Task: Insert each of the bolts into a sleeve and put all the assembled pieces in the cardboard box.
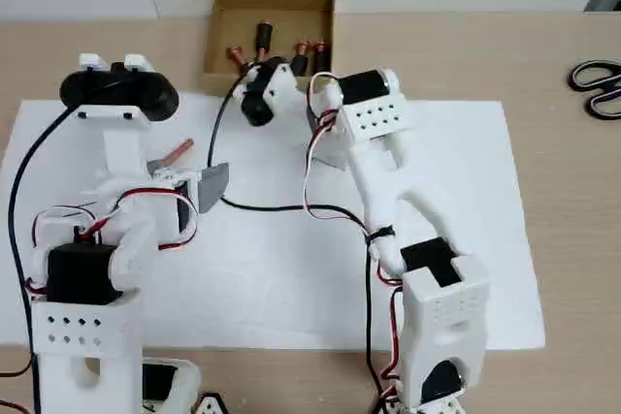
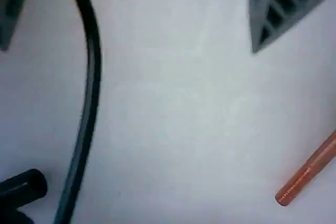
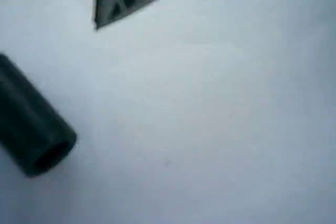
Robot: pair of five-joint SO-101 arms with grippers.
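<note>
The box (image 1: pixel 219 34) sat at 12 o'clock on the table. It already held several assembled pieces (image 1: pixel 309 51), so most of the job looked done. One bare bolt (image 1: pixel 178 152) lay flat on the white paper (image 1: pixel 262 288), at about 11 o'clock from the left gripper (image 2: pixel 130 45). That gripper was released, its jaws wide apart and low over the sheet with nothing between them. This looked like a stance for closing on the bolt just beside it.

A black sleeve (image 3: pixel 34 129) lay loose on the paper near the right gripper (image 1: pixel 326 154), its hollow end showing. I judged it the mate for that bolt, left there within the right arm's reach. I could not tell whether the right gripper was clenched or released.

A black cable (image 2: pixel 86 103) trailed across the sheet between the arms and might snag a low pass. Scissors (image 1: pixel 597 89) lay at 2 o'clock, well apart.
</note>
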